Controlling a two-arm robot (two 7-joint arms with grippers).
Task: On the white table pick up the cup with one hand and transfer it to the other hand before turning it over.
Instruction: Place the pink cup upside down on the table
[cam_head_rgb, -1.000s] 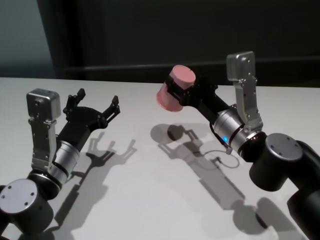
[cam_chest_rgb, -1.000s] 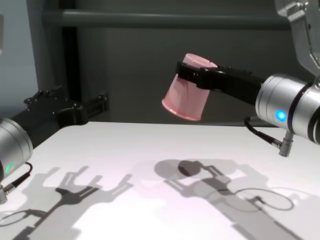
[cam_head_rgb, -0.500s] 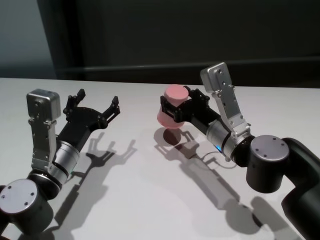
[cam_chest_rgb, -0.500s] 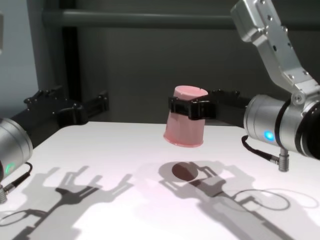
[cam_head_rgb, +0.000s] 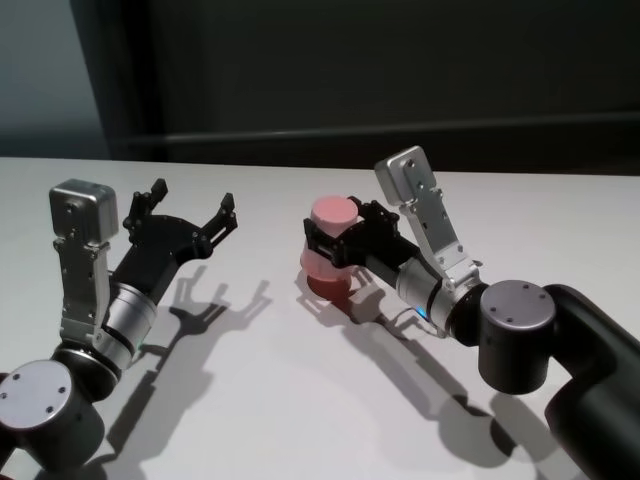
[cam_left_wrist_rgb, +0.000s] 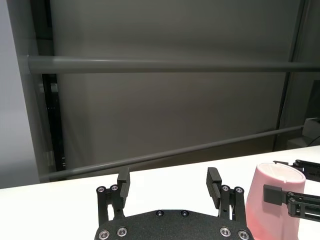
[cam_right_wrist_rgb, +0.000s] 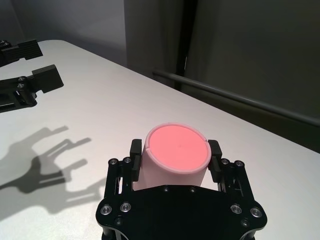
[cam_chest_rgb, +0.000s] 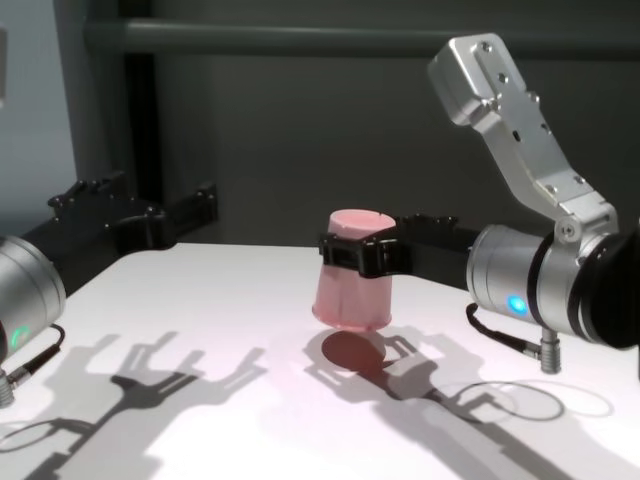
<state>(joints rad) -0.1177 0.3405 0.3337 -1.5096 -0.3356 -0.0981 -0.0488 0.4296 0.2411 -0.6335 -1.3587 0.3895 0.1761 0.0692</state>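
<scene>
Chest view shows the right hand clamped around the pink cup, base up and rim down, just above the white tabletop and its own shadow. The left hand waits spread and empty, well apart. I judge the turning over nearly done; only setting down and releasing remain

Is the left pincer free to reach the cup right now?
Probably yes. The left pincer is open and empty, with only bare white table between it and the cup. But the right pincer is clamped round the inverted cup.
</scene>
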